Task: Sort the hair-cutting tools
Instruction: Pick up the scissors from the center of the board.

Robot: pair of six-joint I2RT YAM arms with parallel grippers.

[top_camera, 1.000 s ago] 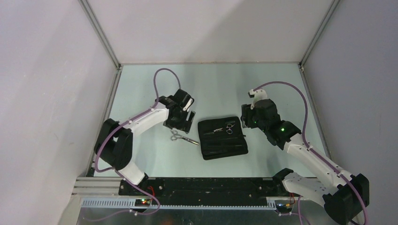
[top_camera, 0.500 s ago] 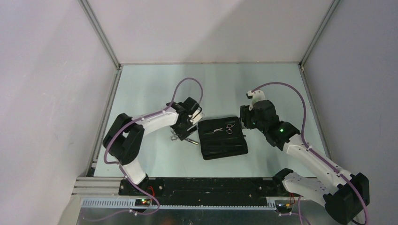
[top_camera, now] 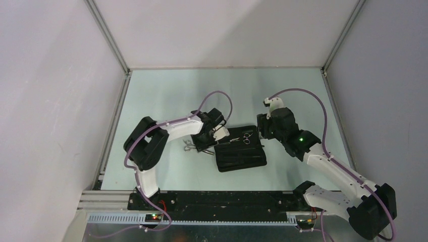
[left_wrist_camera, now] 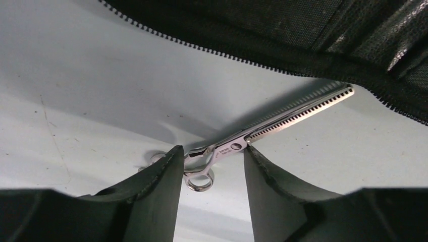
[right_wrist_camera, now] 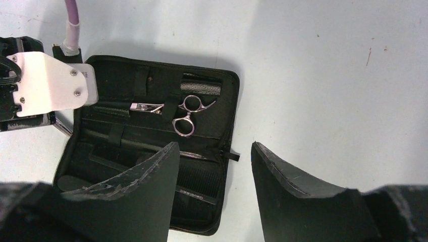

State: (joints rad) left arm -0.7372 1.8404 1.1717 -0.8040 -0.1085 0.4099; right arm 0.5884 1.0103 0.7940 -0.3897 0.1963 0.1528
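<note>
Jaws apart, the left gripper [left_wrist_camera: 211,153] straddles the loose scissors [left_wrist_camera: 282,118] beside the case [right_wrist_camera: 101,151]; closing likely comes next. The right gripper [right_wrist_camera: 214,151] hovers, jaws also apart.

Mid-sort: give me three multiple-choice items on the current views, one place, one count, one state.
1. Relative to the open case, the toothed scissors lie: A) inside it; B) lifted in the air; C) on the table beside it.
2. Scissors in view: A) one; B) two; C) three.
3. The left hand is: A) open; B) shut on a comb; C) out of view.
Key: 1 C, the left wrist view shows them flat on the table beside the zip. 2 B, a second pair sits strapped in the case. 3 A, its fingers stand apart astride the ring handles.
</note>
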